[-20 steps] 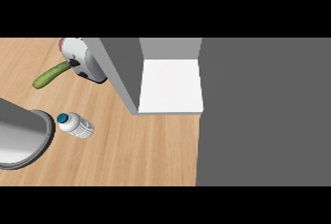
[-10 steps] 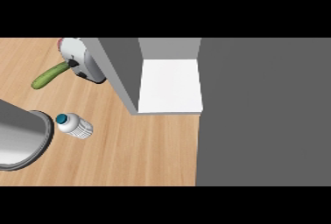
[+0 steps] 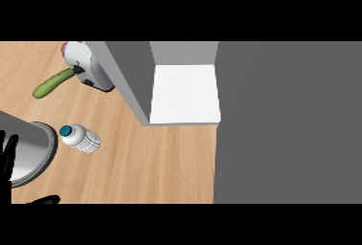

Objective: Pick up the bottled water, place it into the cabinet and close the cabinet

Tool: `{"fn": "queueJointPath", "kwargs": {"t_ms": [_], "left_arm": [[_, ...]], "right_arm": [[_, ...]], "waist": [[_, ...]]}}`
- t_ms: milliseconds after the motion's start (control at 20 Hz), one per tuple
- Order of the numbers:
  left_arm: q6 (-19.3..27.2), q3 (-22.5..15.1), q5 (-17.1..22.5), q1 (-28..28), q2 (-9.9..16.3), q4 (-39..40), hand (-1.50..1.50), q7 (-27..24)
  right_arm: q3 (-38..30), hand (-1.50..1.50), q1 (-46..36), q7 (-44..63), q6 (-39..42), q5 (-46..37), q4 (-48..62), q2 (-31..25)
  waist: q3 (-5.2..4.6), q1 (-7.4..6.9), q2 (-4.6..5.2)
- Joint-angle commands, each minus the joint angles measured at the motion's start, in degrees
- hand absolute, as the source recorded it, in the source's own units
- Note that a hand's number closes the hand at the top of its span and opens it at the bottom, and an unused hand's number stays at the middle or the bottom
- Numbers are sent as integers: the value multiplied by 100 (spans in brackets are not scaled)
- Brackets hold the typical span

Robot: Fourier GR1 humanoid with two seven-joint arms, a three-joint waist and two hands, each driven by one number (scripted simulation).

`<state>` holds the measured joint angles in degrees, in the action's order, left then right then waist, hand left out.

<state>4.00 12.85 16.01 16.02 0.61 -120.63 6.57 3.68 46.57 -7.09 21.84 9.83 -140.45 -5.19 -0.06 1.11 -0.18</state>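
- The left hand (image 3: 8, 158) showed at nine o'clock by the edge, its fingers straight and holding nothing.
- The right hand was not in view.
- The water bottle (image 3: 80, 138) stood upright on the counter (image 3: 155, 162), just beside a grey pot (image 3: 32, 153).
- The cabinet (image 3: 185, 93) stood open at twelve o'clock.
- To do well, a hand should come down slowly and curl round the bottle's middle.
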Motion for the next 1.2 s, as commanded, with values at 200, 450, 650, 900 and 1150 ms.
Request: {"fn": "queueJointPath", "kwargs": {"t_ms": [200,450,650,900,1150], "left_arm": [[-364,313,-41,-328,76,1651,-150,-913],[-433,452,-74,-928,307,2708,-150,-1043],[-649,481,-242,-1082,205,3710,-150,-1953],[-778,878,-94,-1710,581,4828,-150,-2233],[-799,783,-280,-1741,312,5622,-150,-2979]], "right_arm": [[72,-150,833,-37,182,214,-1137,-11],[-265,-150,1050,-194,289,641,-1196,-170],[-223,-150,1268,-445,475,596,-1073,-172],[-62,-150,1633,-604,527,316,-1288,-142],[-36,-150,2073,-892,611,318,-1375,-21]], "waist": [[-3,12,7],[-1,35,18],[-3,17,20],[-8,70,20],[-8,70,12]]}}
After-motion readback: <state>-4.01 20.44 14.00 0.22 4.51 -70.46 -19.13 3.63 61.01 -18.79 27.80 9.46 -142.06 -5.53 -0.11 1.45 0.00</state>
